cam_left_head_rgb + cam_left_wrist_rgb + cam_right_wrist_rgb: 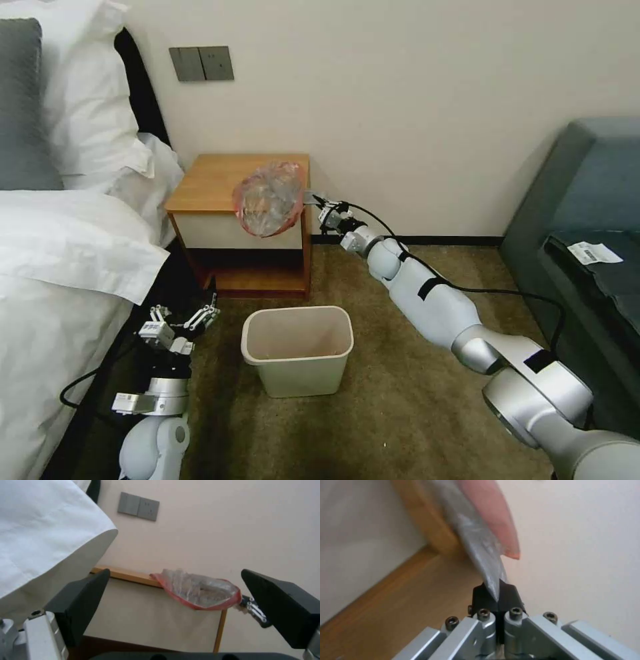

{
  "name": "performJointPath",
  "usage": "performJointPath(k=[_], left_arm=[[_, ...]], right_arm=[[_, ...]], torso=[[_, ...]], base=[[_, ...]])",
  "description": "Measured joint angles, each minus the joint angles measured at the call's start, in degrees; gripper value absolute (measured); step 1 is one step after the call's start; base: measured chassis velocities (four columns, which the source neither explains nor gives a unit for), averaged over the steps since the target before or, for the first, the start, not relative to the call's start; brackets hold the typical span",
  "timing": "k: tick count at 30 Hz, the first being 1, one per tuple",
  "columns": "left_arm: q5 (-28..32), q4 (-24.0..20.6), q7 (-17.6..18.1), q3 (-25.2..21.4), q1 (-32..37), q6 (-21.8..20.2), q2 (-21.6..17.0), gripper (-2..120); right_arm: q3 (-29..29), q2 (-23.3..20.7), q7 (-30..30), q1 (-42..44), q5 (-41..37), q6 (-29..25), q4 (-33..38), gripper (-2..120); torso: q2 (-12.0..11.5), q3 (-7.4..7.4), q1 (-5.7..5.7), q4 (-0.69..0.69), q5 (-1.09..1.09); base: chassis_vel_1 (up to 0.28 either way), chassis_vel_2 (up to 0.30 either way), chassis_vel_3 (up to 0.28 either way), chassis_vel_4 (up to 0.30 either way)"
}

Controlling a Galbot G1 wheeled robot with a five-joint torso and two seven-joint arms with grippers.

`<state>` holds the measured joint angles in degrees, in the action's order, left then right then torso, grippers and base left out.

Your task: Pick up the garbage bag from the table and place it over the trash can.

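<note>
A bed (60, 267) with white sheets and pillows runs down the left side. Low beside it the left hand (180, 319) is parked over the carpet, its 2 black fingers (80, 605) spread wide apart and holding nothing; from the left wrist view they frame the worktop's white drawer front. Just right of that hand, the cream trash can (298, 349) stands upright on the carpet, in front of the worktop and lower than it. The worktop (220, 183), an orange-brown nightstand, sits against the wall between the bed and the right arm. The garbage bag (270, 199), crinkled translucent plastic with a red-pink rim, hangs at the worktop's front right corner, partly over the top and partly past the edge. The right hand (321, 208) reaches in from the right at that corner; in the right wrist view its fingers (508, 597) are pressed together on a fold of the bag (483, 555). Farther right stands a dark blue-grey sofa (587, 220)
</note>
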<state>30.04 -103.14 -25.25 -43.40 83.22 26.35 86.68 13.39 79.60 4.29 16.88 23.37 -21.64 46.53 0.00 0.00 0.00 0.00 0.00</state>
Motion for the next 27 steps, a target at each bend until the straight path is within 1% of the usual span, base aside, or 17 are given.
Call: performJointPath(k=[3,5,6,7,9,10,12,13,16,17,21,22,25,27], left_arm=[[0.0,0.1,0.0,-0.1,0.1,0.0,-0.1,98],[0.0,0.2,0.0,-0.3,0.3,0.0,-0.1,98],[0.2,0.2,0.0,-0.5,0.5,0.1,-0.2,98],[0.2,0.2,0.0,-0.5,0.5,0.1,-0.2,98],[0.7,-0.1,0.1,-0.9,0.9,0.1,-0.6,98],[0.7,-0.1,0.1,-0.9,0.9,0.1,-0.6,98],[1.2,-0.4,0.4,-1.4,0.9,0.1,-0.9,98],[1.2,-0.4,0.4,-1.4,0.9,0.1,-0.9,98],[1.6,-1.0,0.7,-1.8,0.8,0.1,-1.0,98],[1.6,-1.0,0.7,-1.8,0.8,0.1,-1.0,98],[1.7,-1.9,0.8,-1.9,0.9,0.0,-1.1,98],[1.7,-1.9,0.8,-1.9,0.9,0.0,-1.1,98],[1.7,-1.9,0.7,-1.8,1.1,0.0,-1.0,98],[1.7,-1.9,0.7,-1.7,1.1,0.0,-1.0,98]], right_arm=[[0.0,-0.4,0.4,1.3,-0.1,0.3,1.5,0],[-0.1,-0.8,1.0,2.8,-1.0,0.8,3.4,0],[-0.2,-1.7,1.3,4.0,-1.4,1.3,5.7,0],[-0.2,-1.7,1.3,4.0,-1.4,1.3,5.7,0],[-0.2,-3.3,1.5,6.6,-1.7,1.9,10.2,0],[-0.2,-3.3,1.5,6.6,-1.7,1.9,10.2,0],[-0.2,-4.7,1.5,9.8,-1.7,2.5,15.4,0],[-0.2,-4.7,1.5,9.8,-1.7,2.5,15.4,0],[-0.1,-5.9,1.6,14.4,-1.6,3.7,22.2,0],[-0.1,-5.9,1.6,14.4,-1.6,3.7,22.2,0],[0.0,-7.1,1.6,20.3,-0.7,5.2,30.0,0],[0.0,-7.1,1.6,20.3,-0.7,5.2,30.0,0],[0.0,-8.0,1.2,25.3,0.3,5.9,34.6,0],[-0.1,-8.4,1.0,26.9,0.7,6.1,36.0,0]], torso=[[0.0,0.00,0.00,-0.01,0.00],[0.0,0.00,0.00,0.01,0.01],[0.0,0.00,0.00,0.01,0.00],[0.0,0.00,0.00,0.01,0.00],[0.0,0.00,0.00,-0.01,0.01],[0.0,0.00,0.00,-0.01,0.01],[0.0,0.00,0.00,-0.01,0.00],[0.0,0.00,0.00,-0.01,0.00],[0.0,0.00,0.00,0.00,0.00],[0.0,0.00,0.00,0.00,0.00],[0.0,0.00,0.00,0.00,0.00],[0.0,0.00,0.00,0.00,0.00],[0.0,-0.01,0.00,0.00,0.00],[0.0,-0.01,0.00,0.00,0.00]], base=[[0.000,0.000,0.000,0.000],[0.000,0.000,0.000,0.000],[0.000,0.000,0.000,0.000],[0.000,0.000,0.000,0.000],[0.000,0.000,0.000,0.000],[0.000,0.000,0.000,0.000],[0.000,0.000,0.000,0.000],[0.000,0.000,0.000,0.000],[0.000,0.000,0.000,0.000],[0.000,0.000,0.000,0.000],[0.000,0.000,0.000,0.000],[0.000,0.000,0.000,0.000],[0.000,0.000,0.000,0.000],[0.000,0.000,0.000,0.000]])
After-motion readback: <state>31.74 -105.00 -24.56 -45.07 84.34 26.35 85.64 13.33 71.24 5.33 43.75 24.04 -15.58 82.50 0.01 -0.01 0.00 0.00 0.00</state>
